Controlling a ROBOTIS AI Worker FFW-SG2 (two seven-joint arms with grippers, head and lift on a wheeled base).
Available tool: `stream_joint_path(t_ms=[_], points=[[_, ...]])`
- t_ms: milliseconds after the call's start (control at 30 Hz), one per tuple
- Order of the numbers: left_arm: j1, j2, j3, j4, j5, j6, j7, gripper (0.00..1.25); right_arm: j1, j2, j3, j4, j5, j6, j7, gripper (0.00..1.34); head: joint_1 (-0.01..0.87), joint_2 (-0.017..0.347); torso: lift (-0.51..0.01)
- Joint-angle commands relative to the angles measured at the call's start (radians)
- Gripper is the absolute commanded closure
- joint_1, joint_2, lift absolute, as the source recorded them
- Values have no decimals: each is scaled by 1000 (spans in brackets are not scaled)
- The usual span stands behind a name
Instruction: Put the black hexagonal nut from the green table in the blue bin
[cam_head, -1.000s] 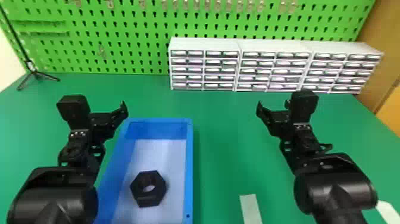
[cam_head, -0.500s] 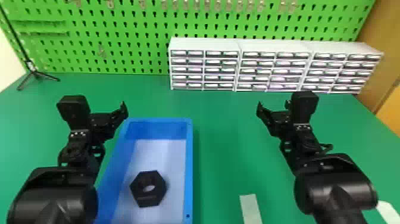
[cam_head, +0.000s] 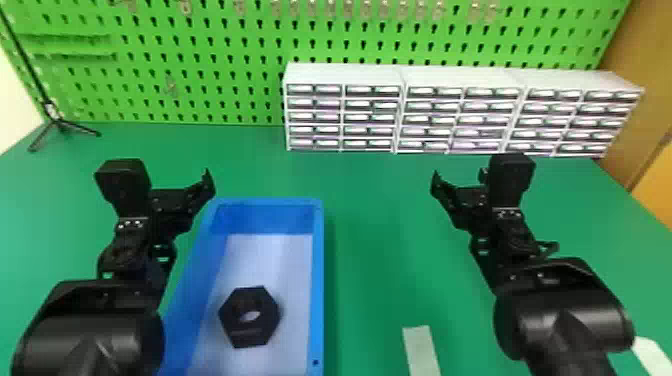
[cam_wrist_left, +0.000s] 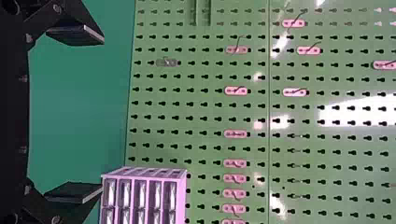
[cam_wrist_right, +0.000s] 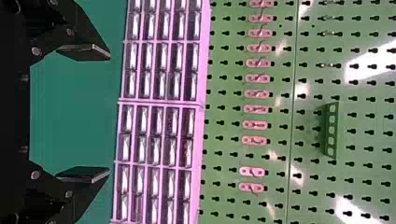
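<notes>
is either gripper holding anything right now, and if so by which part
Nothing is held: the left gripper and right gripper are both open and empty, and the black hexagonal nut lies in the blue bin.

blue bin (cam_head: 318, 280): near end cut off | pale strips (cam_head: 421, 350): near ends cut off

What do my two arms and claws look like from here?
Both arms are black, with smooth rounded forearm housings and blocky wrist tops; small silver screws dot the joints. The left claw and right claw match: two black fingers each, angular links ending in flat pads.
</notes>
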Motion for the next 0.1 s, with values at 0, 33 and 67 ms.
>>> stream_joint_path(t_ms=[0,33,67], points=[[0,0,0,0,0,0,0,168,0,0,0,0,0,0,0,397,683,28,-96],[0,0,0,0,0,0,0,168,0,0,0,0,0,0,0,397,683,28,-96],[0,0,0,0,0,1,0,168,1,0,0,-2,0,0,1,397,683,28,-96]])
